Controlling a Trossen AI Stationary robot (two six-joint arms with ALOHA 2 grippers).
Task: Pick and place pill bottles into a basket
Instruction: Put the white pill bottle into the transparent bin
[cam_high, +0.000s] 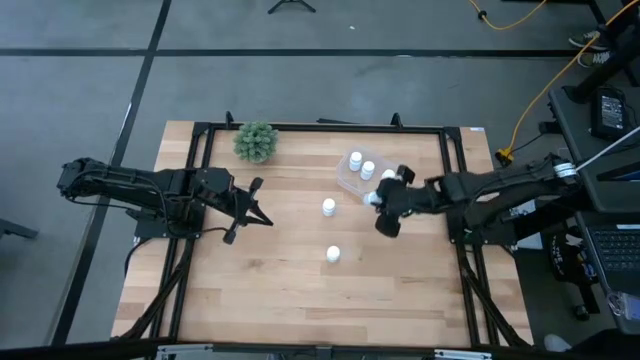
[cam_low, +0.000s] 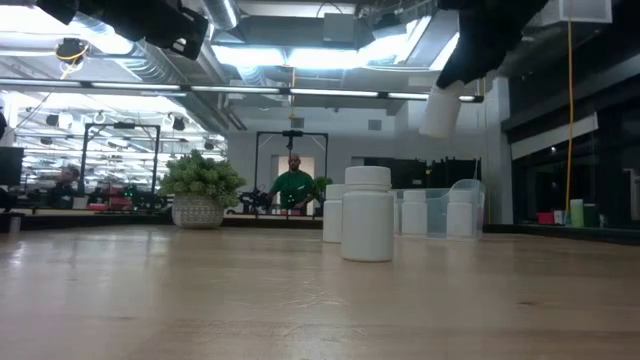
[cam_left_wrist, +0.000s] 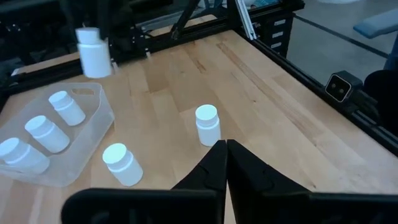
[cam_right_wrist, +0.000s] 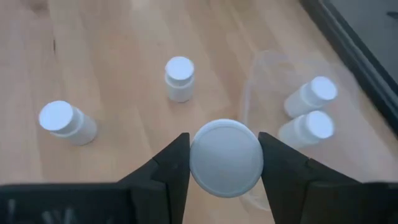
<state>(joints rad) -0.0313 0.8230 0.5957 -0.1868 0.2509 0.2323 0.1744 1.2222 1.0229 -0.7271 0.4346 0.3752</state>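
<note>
gripping pill bottle (cam_right_wrist: 225, 157), right claw (cam_right_wrist: 224, 163), beside basket (cam_right_wrist: 261, 87)

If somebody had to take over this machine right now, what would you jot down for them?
Right gripper: shut on a small white capped pill bottle, held in the air by the clear plastic basket.
Left gripper: shut, empty, waiting on the table's left side.
Done: three bottles stand in the basket.
Left: drop the held one in, then fetch two bottles standing on the wooden table.
</note>
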